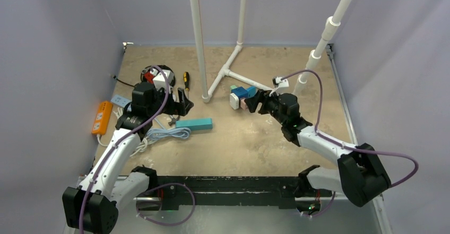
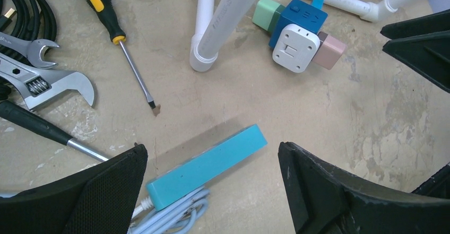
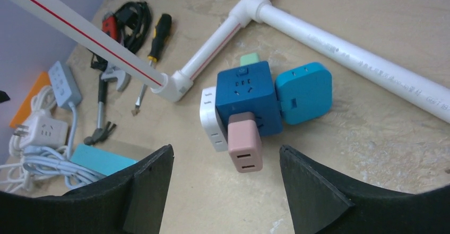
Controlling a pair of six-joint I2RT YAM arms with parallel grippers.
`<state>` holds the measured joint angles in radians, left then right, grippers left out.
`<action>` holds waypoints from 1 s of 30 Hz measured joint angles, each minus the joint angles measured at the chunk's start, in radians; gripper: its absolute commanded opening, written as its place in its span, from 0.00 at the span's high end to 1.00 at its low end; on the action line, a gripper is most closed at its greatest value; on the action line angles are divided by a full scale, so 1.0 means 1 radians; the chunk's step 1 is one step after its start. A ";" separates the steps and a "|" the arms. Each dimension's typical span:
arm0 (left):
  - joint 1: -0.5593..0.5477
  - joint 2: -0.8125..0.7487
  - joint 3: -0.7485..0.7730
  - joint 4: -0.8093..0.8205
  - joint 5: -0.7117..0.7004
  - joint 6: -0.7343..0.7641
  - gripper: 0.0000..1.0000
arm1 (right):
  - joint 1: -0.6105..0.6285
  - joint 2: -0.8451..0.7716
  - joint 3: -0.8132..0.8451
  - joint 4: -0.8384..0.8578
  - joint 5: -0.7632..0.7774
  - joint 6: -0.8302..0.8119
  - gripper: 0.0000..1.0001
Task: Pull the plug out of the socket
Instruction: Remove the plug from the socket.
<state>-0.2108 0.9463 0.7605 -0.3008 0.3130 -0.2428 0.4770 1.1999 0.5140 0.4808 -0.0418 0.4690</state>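
Note:
A dark blue cube socket [image 3: 248, 99] lies on the table by the white pipe frame. Plugged into its faces are a pink plug [image 3: 244, 148], a white plug [image 3: 211, 118], a light blue plug [image 3: 303, 92] and a pale green plug [image 3: 249, 60]. The cluster also shows in the top view [image 1: 240, 97] and in the left wrist view [image 2: 300, 23]. My right gripper [image 3: 225, 189] is open just short of the pink plug, which sits between its jaws' line. My left gripper [image 2: 212, 191] is open and empty over a turquoise power strip [image 2: 209, 165].
White pipe frame [image 1: 233, 67] stands behind the socket. A screwdriver [image 2: 119, 32], wrench [image 2: 42, 80], black cable, an orange power strip [image 1: 101, 117] and a grey one [image 1: 120, 100] lie at left. A coiled pale cord [image 1: 164, 134] trails from the turquoise strip.

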 measured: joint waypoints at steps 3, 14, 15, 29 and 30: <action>0.000 0.008 0.000 -0.002 0.003 0.000 0.06 | 0.003 0.058 0.014 -0.007 0.000 -0.013 0.24; 0.000 0.036 0.000 -0.001 0.034 0.000 0.06 | 0.043 0.225 0.095 -0.053 0.009 -0.025 0.36; 0.000 0.038 0.000 -0.001 0.036 0.000 0.06 | 0.048 0.241 0.109 -0.055 0.015 -0.025 0.36; 0.000 0.041 0.000 -0.002 0.051 0.000 0.07 | 0.116 0.345 0.187 -0.078 0.142 -0.025 0.52; -0.001 0.041 0.000 -0.002 0.050 0.000 0.08 | 0.118 0.351 0.191 -0.078 0.150 -0.025 0.54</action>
<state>-0.2119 0.9871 0.7605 -0.3031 0.3634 -0.2424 0.5949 1.5513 0.7052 0.4030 0.1085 0.4442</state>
